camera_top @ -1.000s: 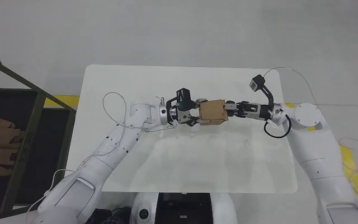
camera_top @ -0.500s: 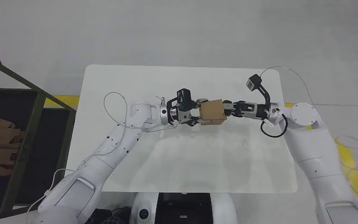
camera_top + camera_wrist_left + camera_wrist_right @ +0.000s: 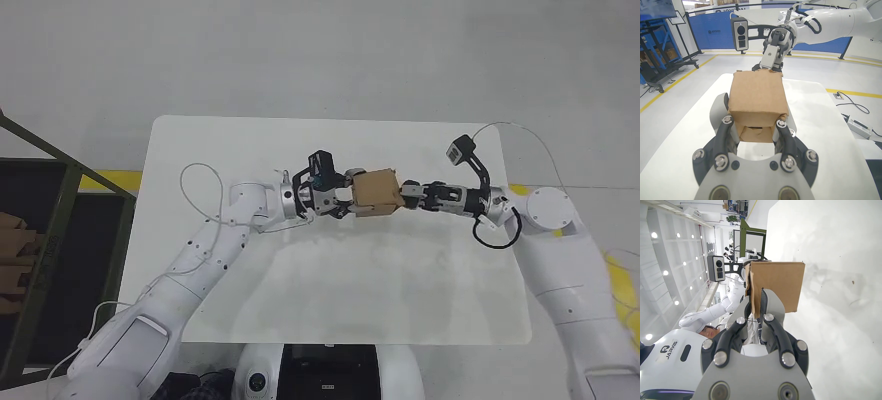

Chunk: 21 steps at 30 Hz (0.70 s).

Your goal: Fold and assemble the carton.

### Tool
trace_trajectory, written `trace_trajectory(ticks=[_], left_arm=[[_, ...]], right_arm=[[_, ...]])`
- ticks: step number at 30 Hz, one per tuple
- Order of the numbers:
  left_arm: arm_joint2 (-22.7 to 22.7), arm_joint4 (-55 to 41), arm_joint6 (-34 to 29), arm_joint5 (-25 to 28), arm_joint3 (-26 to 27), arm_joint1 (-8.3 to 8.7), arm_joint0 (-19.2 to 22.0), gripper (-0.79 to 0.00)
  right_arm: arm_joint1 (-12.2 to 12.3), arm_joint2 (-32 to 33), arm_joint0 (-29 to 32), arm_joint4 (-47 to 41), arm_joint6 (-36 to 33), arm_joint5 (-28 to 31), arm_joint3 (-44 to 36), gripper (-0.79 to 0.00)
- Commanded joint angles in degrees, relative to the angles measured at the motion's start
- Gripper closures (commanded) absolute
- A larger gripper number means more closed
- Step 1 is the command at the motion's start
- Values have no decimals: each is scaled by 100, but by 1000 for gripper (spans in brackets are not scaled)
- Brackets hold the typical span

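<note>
A small brown carton (image 3: 375, 191) is held above the middle of the white table (image 3: 330, 290), between both grippers. My left gripper (image 3: 345, 197) is shut on the carton's near end (image 3: 757, 96), one finger (image 3: 725, 106) on each side wall. That end is partly open, with a flap folded inside. My right gripper (image 3: 405, 192) is shut on the edge of a flap (image 3: 755, 306) at the opposite end of the carton (image 3: 778, 285). It also appears in the left wrist view, where the right gripper (image 3: 768, 67) pinches the ragged far edge.
Beside the table's left edge stands a dark bin with a green frame (image 3: 60, 200), holding flat brown cardboard (image 3: 15, 255). The table's front half is bare white surface.
The carton has shifted slightly toward the far side of the table and turned a little. The left wrist has rotated with it. The right arm swung left, then back, keeping its grip.
</note>
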<state>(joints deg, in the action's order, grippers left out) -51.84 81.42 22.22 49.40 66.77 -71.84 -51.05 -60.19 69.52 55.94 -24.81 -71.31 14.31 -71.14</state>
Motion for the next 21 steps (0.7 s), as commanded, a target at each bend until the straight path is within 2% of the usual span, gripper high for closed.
trace_trajectory(ticks=[1, 12, 15, 21], left_arm=[[-17, -33, -12, -19, -22, 0, 6, -385], [-66, -155, -84, -93, -76, -5, 24, -385], [-60, -153, -101, -106, -73, -8, 22, -385], [-29, -93, -109, -136, -16, -12, 3, -388]], right_arm=[[2, -7, 9, 0, -4, 8, -15, -92], [32, 19, 121, 14, -9, 12, -125, -37], [33, 31, 123, -42, 25, 30, -146, 0], [24, -17, 61, -49, 58, 5, -114, 0]])
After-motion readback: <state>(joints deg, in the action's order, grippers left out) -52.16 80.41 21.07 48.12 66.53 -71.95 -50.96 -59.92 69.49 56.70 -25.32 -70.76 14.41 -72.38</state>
